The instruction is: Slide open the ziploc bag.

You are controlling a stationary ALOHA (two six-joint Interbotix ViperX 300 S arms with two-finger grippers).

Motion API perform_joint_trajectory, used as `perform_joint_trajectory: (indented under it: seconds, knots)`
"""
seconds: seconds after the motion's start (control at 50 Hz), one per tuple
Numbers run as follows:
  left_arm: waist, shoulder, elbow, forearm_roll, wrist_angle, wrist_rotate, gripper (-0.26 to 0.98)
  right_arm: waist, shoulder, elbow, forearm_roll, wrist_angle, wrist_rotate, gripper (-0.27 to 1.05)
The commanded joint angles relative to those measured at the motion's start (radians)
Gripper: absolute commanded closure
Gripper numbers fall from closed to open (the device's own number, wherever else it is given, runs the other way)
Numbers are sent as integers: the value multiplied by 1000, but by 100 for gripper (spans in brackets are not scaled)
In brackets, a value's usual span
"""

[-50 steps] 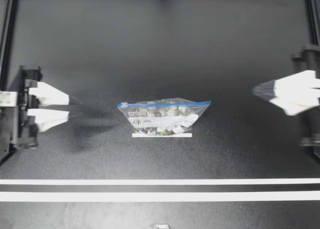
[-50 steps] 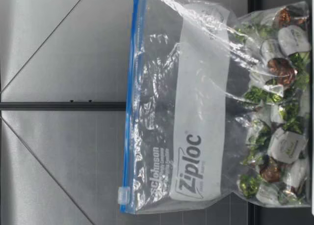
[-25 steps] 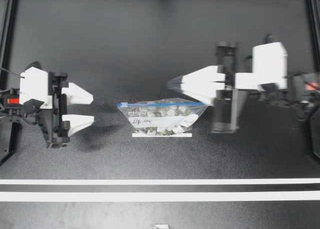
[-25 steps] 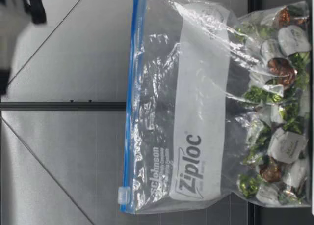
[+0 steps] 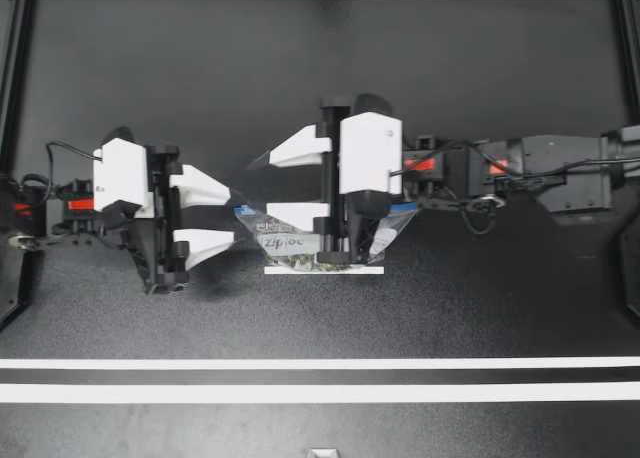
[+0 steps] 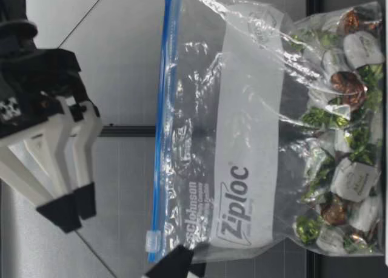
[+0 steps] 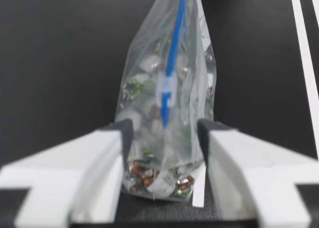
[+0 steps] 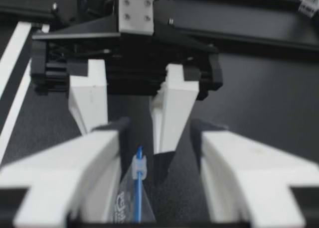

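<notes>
Top view shows our left gripper (image 5: 229, 216) and our right gripper (image 5: 262, 186) facing each other, both with fingers spread and holding nothing. They meet over the slider end of the ziploc bag (image 5: 290, 244), which stands upright mid-table (image 5: 300, 68) along a white tape strip (image 5: 370, 270). From the left wrist we see the bag's narrow end at the gap between our fingertips, with the pale slider (image 7: 165, 92) on the near end of the blue zip track (image 7: 174, 44); in the low view our right gripper hangs above that track.
</notes>
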Motion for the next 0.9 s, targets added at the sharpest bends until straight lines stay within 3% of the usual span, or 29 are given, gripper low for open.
perform_joint_trajectory:
  seconds: [0.0,0.08,0.28,0.4,0.66,0.88]
  knots:
    - [2,-3,-28,-2,-12,5,27,-5,6,-40,0,25,0,21]
    - [2,-6,-28,-2,-12,9,35,0,25,-48,0,43,0,21]
    - [2,-8,-25,-2,-6,12,73,17,64,-74,0,66,0,21]
    - [2,-18,-26,-2,-6,12,87,17,86,-94,0,106,0,21]
    - [2,-32,-20,-3,-3,15,91,17,95,-123,0,193,3,27]
    - [2,-25,-17,-2,-3,15,91,32,86,-123,2,206,9,58]
